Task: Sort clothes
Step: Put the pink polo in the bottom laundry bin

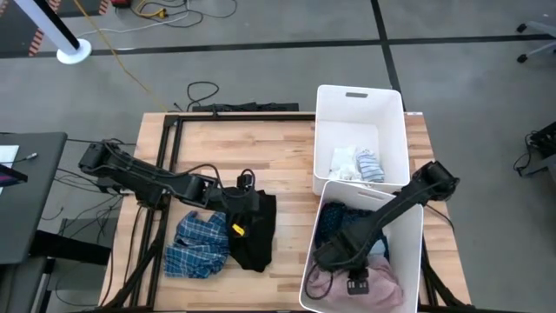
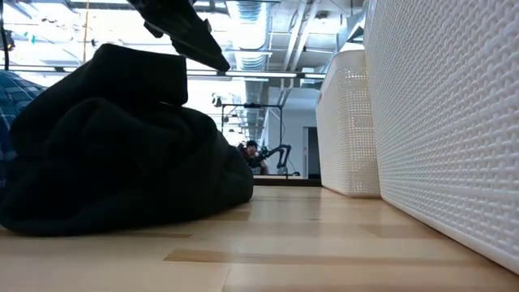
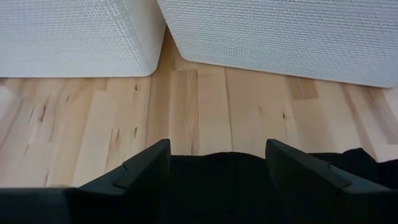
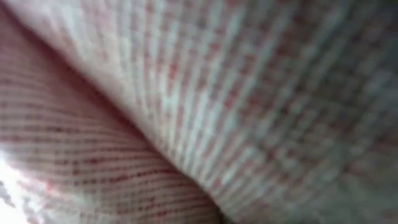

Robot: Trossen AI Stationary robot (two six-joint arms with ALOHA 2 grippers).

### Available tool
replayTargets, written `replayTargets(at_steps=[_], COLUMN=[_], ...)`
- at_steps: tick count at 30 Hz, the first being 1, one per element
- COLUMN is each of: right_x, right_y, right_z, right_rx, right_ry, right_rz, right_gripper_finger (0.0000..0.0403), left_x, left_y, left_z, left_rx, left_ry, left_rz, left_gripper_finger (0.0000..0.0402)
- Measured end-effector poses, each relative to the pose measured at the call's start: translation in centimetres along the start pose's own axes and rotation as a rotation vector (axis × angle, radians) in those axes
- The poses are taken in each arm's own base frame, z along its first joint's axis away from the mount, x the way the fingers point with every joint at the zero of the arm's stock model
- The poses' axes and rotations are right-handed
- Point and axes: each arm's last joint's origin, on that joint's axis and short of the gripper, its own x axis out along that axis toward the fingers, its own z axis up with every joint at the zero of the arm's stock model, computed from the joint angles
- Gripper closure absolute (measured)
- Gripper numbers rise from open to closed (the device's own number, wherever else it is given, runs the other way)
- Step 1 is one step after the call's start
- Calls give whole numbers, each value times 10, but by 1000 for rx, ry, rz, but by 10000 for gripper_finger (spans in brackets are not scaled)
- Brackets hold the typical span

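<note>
A black garment (image 1: 254,235) lies bunched on the wooden table, and it also shows in the low view (image 2: 122,154). A blue plaid shirt (image 1: 198,246) lies to its left. My left gripper (image 1: 259,209) is open above the black garment's far part, with nothing between its fingers (image 3: 217,149). My right gripper (image 1: 328,256) is down inside the near white bin (image 1: 415,261), at the pink garment (image 1: 373,278) and beside the navy garment (image 1: 339,222). Its fingers are hidden. White and striped socks (image 1: 358,163) lie in the far bin (image 1: 360,109). My left gripper comes slanting down from the table's left, and its open fingers hover above the black garment. The garment rests on the table. The fingers do not touch it.
The two white bins stand one behind the other on the table's right half, and their walls (image 3: 280,37) are close ahead of my left gripper. Bare wood (image 1: 252,148) lies at the far middle of the table. A person shows far back in the room (image 2: 251,150).
</note>
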Motion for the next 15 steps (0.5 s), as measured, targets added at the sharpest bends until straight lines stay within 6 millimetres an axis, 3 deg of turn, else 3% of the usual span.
replayTargets(at_steps=[9,15], right_x=[14,12], right_y=[-28,-31], right_z=[14,20], right_rx=[8,-3], right_ry=[-31,-68], right_rz=[89,115], right_gripper_finger=[366,365], left_x=[-3,-27], left_y=[2,8], left_z=[3,32], left_rx=[20,32], left_ry=[-13,-134], left_rz=[11,46], left_gripper_finger=[143,143])
